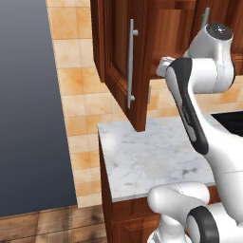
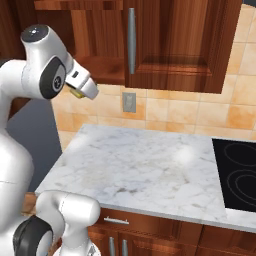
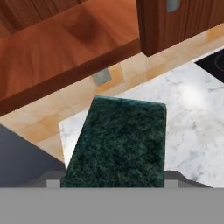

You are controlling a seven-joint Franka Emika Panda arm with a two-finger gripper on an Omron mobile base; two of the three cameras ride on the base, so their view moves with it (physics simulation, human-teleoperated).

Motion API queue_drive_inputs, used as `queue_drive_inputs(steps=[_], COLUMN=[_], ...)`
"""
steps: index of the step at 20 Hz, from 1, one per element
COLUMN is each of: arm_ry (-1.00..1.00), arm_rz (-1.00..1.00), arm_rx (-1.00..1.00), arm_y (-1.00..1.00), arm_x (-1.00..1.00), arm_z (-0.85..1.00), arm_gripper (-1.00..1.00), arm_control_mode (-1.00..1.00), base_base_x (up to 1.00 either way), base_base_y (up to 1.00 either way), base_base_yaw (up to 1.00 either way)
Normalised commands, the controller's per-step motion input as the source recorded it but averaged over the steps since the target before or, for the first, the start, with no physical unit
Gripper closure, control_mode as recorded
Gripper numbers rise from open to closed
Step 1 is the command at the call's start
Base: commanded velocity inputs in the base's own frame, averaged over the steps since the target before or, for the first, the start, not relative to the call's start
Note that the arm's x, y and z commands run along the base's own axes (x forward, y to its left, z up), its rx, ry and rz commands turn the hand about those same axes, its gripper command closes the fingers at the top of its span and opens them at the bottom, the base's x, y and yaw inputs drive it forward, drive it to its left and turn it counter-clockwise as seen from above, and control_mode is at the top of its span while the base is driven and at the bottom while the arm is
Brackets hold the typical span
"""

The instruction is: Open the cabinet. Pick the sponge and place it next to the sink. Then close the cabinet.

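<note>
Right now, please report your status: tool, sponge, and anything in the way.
Tool shut on sponge, held above marble counter. Cabinet door open. Nothing in the way visible.

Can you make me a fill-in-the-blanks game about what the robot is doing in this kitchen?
1. The gripper is holding the ____, whose top is dark green.
2. The left door of the cabinet is swung ____.
3. Below the held thing lies a white ____ countertop.
4. The glossy black stovetop sits at the countertop's ____ end in the right base view.

Missing words: sponge; open; marble; right
</note>
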Motion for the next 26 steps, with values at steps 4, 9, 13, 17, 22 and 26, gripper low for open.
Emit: queue_drive_inputs(steps=[4, 9, 13, 17, 22, 26], arm_ry=[0.01, 0.03, 0.01, 0.04, 0.0, 0.0], arm_rz=[0.22, 0.14, 0.08, 0.0, 0.0, 0.0], arm_rx=[0.0, -0.05, -0.09, 0.0, 0.0, 0.0], arm_y=[-0.1, -0.13, -0.04, 0.0, 0.0, 0.0], arm_x=[-0.96, -0.89, -1.0, -0.56, 0.0, -0.06], arm_z=[0.01, 0.0, -0.03, 0.0, 0.0, 0.0], arm_gripper=[1.0, 1.0, 1.0, 1.0, 1.0, 1.0], arm_control_mode=[-1.0, -1.0, -1.0, -1.0, -1.0, -1.0], base_base_x=[0.0, 0.0, 0.0, 0.0, 0.0, 0.0], base_base_y=[0.0, 0.0, 0.0, 0.0, 0.0, 0.0], base_base_yaw=[0.0, 0.0, 0.0, 0.0, 0.0, 0.0])
